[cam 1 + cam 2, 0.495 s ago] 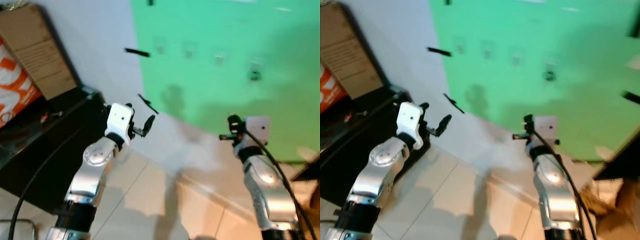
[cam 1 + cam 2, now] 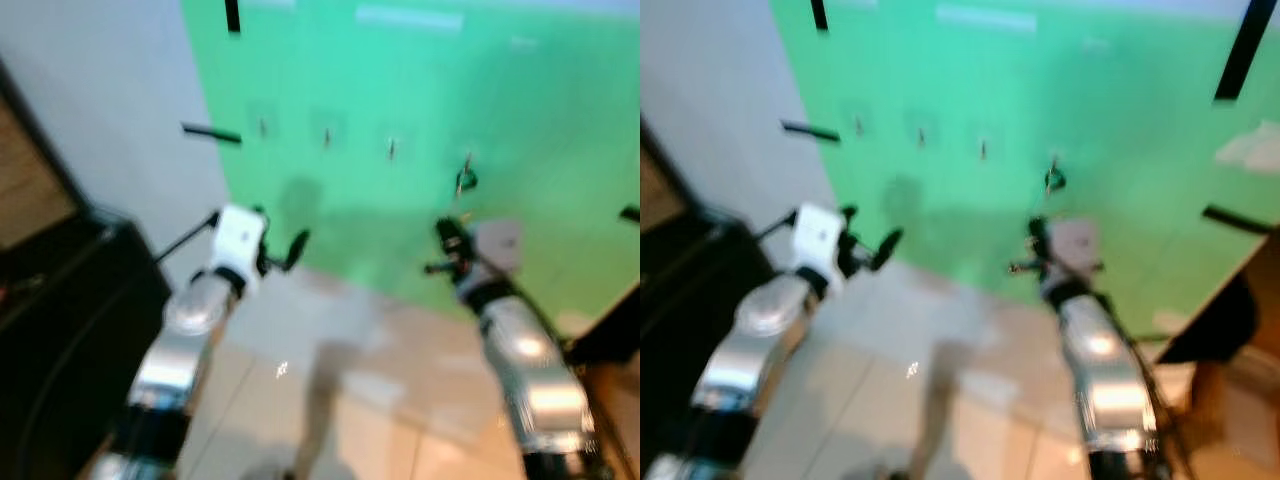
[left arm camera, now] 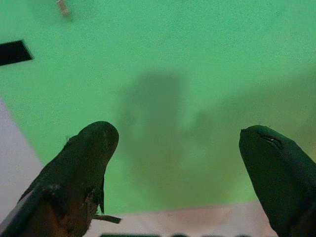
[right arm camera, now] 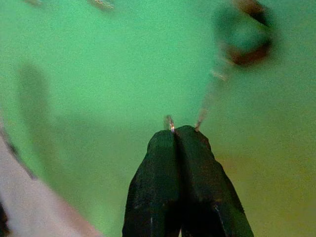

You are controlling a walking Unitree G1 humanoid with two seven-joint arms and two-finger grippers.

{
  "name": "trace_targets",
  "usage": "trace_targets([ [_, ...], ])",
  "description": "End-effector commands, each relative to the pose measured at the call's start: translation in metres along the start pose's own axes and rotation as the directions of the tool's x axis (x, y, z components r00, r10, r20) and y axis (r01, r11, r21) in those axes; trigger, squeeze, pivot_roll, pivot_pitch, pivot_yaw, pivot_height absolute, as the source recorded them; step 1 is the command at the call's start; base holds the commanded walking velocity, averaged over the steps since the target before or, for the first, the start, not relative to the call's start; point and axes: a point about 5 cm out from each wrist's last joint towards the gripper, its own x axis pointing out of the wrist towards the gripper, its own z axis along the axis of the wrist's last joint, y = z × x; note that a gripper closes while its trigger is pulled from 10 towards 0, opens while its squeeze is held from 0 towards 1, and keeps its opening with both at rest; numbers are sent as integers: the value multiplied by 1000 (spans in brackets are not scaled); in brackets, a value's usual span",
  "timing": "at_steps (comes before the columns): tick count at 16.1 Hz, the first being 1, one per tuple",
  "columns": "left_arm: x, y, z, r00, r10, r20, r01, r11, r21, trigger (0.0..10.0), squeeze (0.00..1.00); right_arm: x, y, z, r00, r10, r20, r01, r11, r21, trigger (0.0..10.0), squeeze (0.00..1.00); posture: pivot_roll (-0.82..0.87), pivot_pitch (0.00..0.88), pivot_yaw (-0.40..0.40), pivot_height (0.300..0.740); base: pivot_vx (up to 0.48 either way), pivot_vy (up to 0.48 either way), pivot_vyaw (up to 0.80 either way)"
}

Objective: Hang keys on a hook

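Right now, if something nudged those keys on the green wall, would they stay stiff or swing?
The keys dangle from a hook by a ring, so they would probably swing and flop. They look small and thin, so likely light. The right gripper is shut with thin metal glinting at its tips, hinting at hard, perhaps slippery metal.

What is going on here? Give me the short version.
The robot stands facing a green wall that carries a row of small hooks. Its right gripper is shut, with thin bits of metal showing at its tips, probably the keys, and is raised toward the hook at the right end of the row, where something dark already hangs. The left gripper is open and holds nothing. The head views are blurred.
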Motion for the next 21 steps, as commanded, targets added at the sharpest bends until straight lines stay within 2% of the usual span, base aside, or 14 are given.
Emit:
trace_targets([
  [1,0,-2,3,1000,-13,13,13,1000,-1,10000,75,1,-3,9,999,17,32,-16,1000,-14,10000,0,-100,0,44,740,255,0,0],
  [7,-5,-3,6,996,-88,25,88,996,20,10000,63,0,1,19,988,135,71,-135,991,-6,10000,0,-85,0,38,740,0,0,0],
  [11,-8,-3,7,990,-140,12,139,990,36,10000,63,-2,1,14,983,180,22,-179,984,-22,10000,0,-84,0,39,740,0,0,0],
  [14,-10,-5,6,987,-160,11,160,986,39,10000,59,-3,5,14,979,204,27,-204,979,-12,10000,0,-85,0,39,740,0,0,0],
  [16,-10,-8,8,979,-201,16,200,979,43,10000,63,1,11,22,968,245,55,-245,970,-8,10000,0,-87,0,41,740,0,0,0],
  [19,-11,-12,12,963,-269,30,268,963,31,10000,67,9,11,30,969,229,94,-233,972,34,10000,0,-85,0,39,740,0,0,0],
  [21,-14,-14,12,941,-339,18,338,941,31,10000,67,18,11,37,969,215,122,-225,971,75,10000,0,-85,0,39,740,0,0,0],
])
